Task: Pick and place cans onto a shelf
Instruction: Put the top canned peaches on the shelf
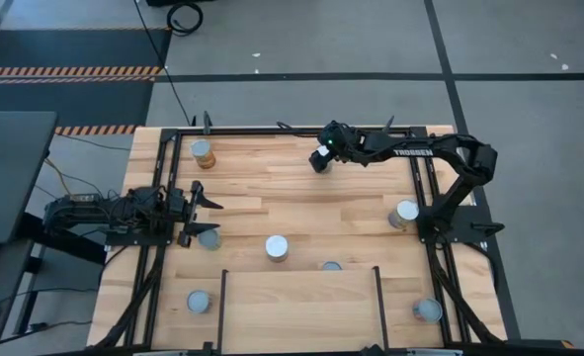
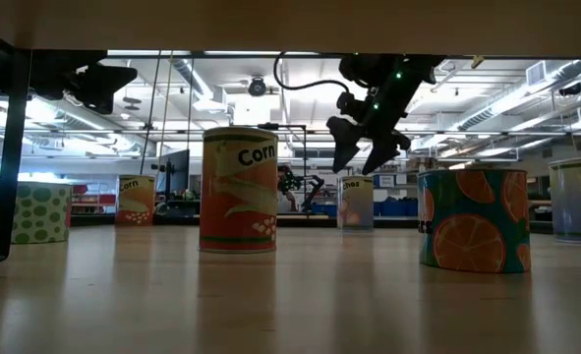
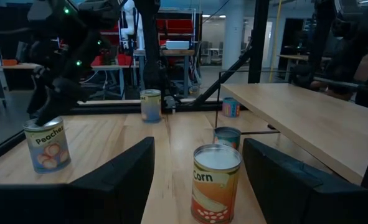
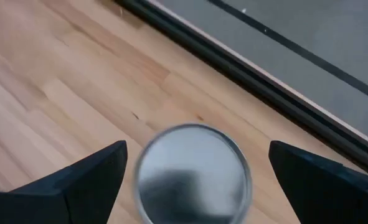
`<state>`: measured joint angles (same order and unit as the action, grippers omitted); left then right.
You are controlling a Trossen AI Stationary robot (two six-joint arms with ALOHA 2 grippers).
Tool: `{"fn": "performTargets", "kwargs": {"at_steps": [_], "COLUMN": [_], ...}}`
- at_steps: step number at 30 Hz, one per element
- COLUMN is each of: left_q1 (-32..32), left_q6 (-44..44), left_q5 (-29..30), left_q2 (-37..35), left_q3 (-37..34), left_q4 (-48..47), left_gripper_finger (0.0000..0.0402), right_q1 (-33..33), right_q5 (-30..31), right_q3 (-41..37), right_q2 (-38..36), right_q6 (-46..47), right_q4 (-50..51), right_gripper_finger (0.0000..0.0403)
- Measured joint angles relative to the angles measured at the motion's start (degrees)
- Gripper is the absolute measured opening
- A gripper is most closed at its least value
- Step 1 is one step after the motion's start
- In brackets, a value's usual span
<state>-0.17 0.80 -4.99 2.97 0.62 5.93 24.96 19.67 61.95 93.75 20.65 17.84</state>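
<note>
My right gripper (image 1: 321, 158) is open and hovers over a peaches can (image 2: 354, 202) at the table's far middle. In the right wrist view its round silver top (image 4: 193, 171) lies between the two fingers, which stand apart from it. My left gripper (image 1: 207, 218) is open and empty at the table's left side, and a Corn can (image 3: 215, 183) stands on its base ahead of it. The shelf (image 1: 299, 307), a light-wood board with black rails, is at the near middle. Other cans stand upright on the table at the far left (image 1: 203, 151), the right (image 1: 405, 212) and the near left (image 1: 200, 301).
More cans stand beside the left gripper (image 1: 209, 238), at the shelf's far edge (image 1: 331, 266) and at the near right (image 1: 427, 311). An orange-print can (image 2: 472, 218) and a green-dotted can (image 2: 39, 211) show in the low view. Black frame rails (image 1: 163, 247) run along the table's sides.
</note>
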Motion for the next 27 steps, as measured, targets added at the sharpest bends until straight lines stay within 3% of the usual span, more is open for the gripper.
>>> {"fn": "performTargets", "kwargs": {"at_steps": [8,21,27], "left_q1": [-0.01,-0.01,0.00], "left_q6": [0.00,0.07,0.04], "left_q5": [0.00,0.02,0.02], "left_q2": [0.00,0.00,0.00], "left_q3": [-0.02,0.00,0.00], "left_q4": [0.07,0.15,0.17], "left_gripper_finger": [0.0249,0.0249,0.0249], "right_q1": [-0.23,-0.15,0.02], "right_q5": [-0.33,0.41,-0.28], "right_q3": [-1.34,-2.89,-5.39], "right_q2": [0.00,-0.04,-0.06], "right_q6": [3.34,5.41,7.67], "right_q4": [3.17,0.60,-5.26], "right_gripper_finger": [0.0400,0.0396,0.0393]}}
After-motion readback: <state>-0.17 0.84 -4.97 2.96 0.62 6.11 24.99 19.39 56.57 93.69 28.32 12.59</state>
